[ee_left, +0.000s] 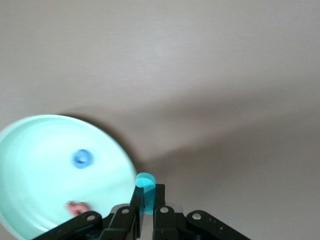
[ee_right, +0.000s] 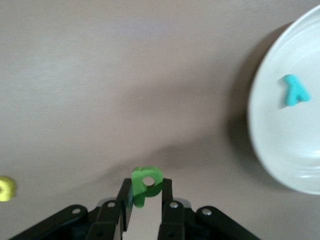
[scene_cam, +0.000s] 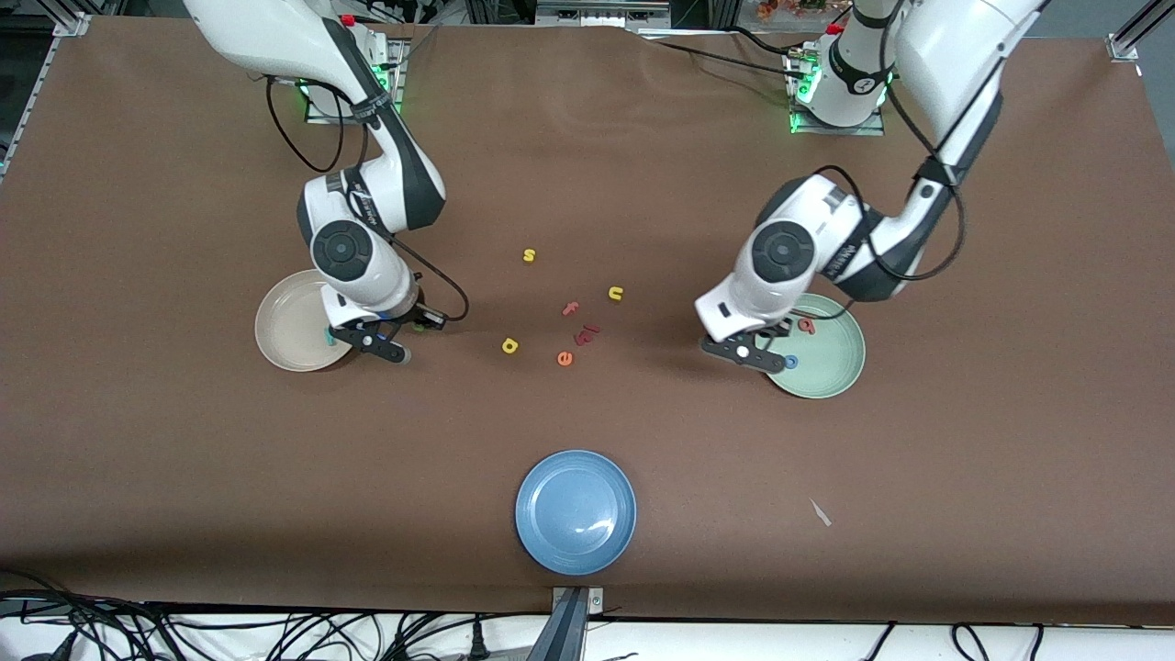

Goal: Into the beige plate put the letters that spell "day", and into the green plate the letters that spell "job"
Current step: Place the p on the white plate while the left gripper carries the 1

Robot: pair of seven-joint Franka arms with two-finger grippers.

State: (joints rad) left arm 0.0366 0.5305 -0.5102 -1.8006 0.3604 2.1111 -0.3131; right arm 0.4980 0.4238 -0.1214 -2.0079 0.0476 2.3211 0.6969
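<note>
From the front, the beige plate (scene_cam: 296, 320) lies toward the right arm's end of the table and the green plate (scene_cam: 820, 347) toward the left arm's end. The right gripper (scene_cam: 415, 328) hangs over bare table just beside the beige plate, with only a speck of green showing under the wrist. The left gripper (scene_cam: 769, 353) is over the green plate's rim; what it holds is hidden by the wrist. In the green plate lie the blue "o" (scene_cam: 790, 362) and the salmon "b" (scene_cam: 807, 324). A sliver of the teal "y" (scene_cam: 328, 338) shows in the beige plate beside the right wrist. Between the arms lie the yellow "a" (scene_cam: 510, 345), a yellow "s" (scene_cam: 529, 255), a yellow "u" (scene_cam: 615, 294), a pink "f" (scene_cam: 571, 308), an orange "e" (scene_cam: 565, 358) and a dark red letter (scene_cam: 587, 334). A blue plate (scene_cam: 576, 511) sits nearest the camera.

The left wrist view shows what the front hides: the jaws are pinched on the teal hook (ee_left: 145, 192), held upright beside the green plate's edge (ee_left: 30, 150), with the "o" (ee_left: 82, 158) and "b" (ee_left: 76, 208) inside.

The right wrist view shows the jaws clamped on the green "d" (ee_right: 145, 184) over bare table, the "y" (ee_right: 295, 91) lying whole in the beige plate (ee_right: 280, 165), and the "a" (ee_right: 6, 189) at the frame's edge.
</note>
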